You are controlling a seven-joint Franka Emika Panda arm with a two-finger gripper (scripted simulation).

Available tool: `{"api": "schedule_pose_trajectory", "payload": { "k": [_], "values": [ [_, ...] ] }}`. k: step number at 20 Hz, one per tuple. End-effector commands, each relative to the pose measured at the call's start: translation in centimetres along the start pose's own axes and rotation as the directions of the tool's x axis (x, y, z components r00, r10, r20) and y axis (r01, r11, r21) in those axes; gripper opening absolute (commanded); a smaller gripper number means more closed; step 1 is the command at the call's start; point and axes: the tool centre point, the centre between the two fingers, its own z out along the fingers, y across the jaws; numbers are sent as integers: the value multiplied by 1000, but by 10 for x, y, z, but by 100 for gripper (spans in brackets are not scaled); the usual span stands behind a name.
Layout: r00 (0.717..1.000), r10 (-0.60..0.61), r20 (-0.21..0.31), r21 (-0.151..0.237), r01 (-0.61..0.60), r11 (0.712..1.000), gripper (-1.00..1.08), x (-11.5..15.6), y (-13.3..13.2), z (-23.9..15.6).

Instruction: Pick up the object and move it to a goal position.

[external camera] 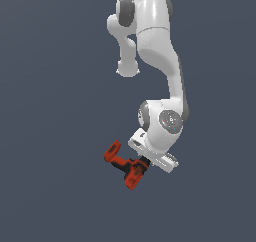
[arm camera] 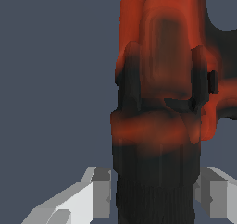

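Observation:
The red-orange power drill with black trim hangs in the air below the white arm, tilted, to the exterior view's left of the white hand. My gripper is shut on the drill's black end. In the wrist view the drill takes up the centre and right of the frame, blurred and very close, and my gripper has a grey-white finger on each side of the drill's black ribbed part, pressed against it. No goal marker shows in either view.
The white arm reaches down from above. Around it only a plain dark blue-grey background shows; no table or floor edge is visible.

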Motion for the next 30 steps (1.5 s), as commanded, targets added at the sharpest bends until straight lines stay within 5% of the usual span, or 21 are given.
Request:
{"api": "schedule_pose_trajectory", "payload": {
  "k": [1,17,30],
  "values": [
    [1000,0,0,0,0,1000,-100,0,0,1],
    [1000,0,0,0,0,1000,-100,-3,13,0],
    [1000,0,1,1,0,1000,-100,-20,76,-1]
  ]
}}
